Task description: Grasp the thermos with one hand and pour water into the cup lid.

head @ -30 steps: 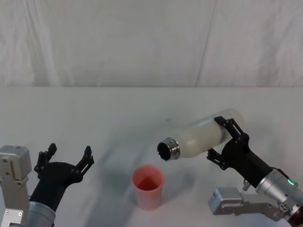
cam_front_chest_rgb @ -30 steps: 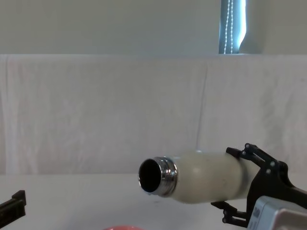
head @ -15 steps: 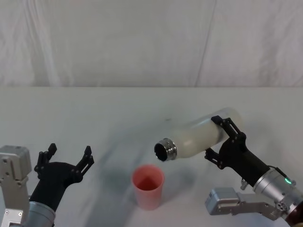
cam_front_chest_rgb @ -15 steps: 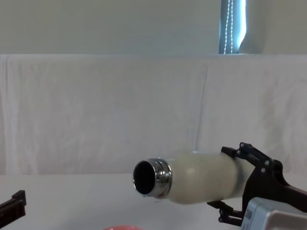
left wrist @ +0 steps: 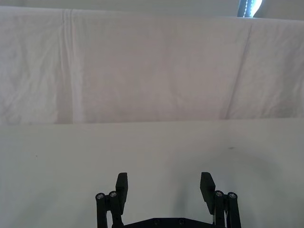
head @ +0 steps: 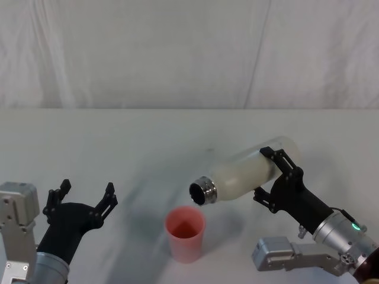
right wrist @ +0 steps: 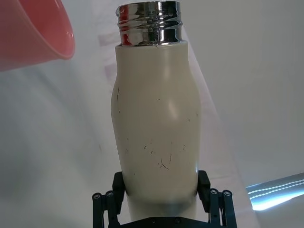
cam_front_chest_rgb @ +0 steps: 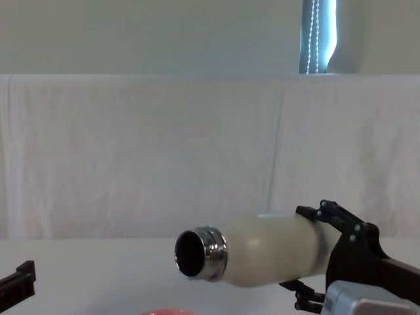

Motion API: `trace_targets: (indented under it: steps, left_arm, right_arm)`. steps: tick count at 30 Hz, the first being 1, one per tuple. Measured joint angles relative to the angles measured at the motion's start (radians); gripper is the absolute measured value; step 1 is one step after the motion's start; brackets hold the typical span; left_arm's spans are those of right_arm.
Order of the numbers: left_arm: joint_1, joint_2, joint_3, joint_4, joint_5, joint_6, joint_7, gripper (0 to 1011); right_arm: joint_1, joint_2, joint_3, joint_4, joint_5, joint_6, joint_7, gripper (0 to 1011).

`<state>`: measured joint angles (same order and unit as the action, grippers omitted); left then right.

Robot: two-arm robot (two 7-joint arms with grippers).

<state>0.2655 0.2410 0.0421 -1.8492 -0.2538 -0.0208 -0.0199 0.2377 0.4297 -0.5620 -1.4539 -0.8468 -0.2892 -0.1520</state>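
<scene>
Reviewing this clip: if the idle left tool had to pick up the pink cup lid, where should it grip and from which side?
Probably around the outer wall, mid-height, coming in level from the robot's left. The cup lid stands upright with plain tapered sides, and the open left tool already sits on that side. The thermos, tilted in the right tool, has its mouth just above the rim, blocking a top approach.

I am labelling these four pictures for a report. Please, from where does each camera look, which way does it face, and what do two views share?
Head: high, looking forward and down at the table; shows left gripper, right gripper holding the tilted thermos above the cup lid.
Chest: low, looking forward across the table; right gripper lower right.
Left wrist: along that gripper's open fingers toward the white cloth backdrop.
Right wrist: along the thermos to its steel neck.
Shared: head and right wrist views both show thermos and cup lid.
</scene>
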Motion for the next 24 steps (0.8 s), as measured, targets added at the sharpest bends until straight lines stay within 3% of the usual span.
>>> trace_targets:
  steps: [24]
  left_arm:
    - [0.000, 0.000, 0.000, 0.000, 0.000, 0.000, 0.000, 1001]
  right_arm:
    - [0.010, 0.015, -0.026, -0.001, -0.050, 0.040, -0.016, 950]
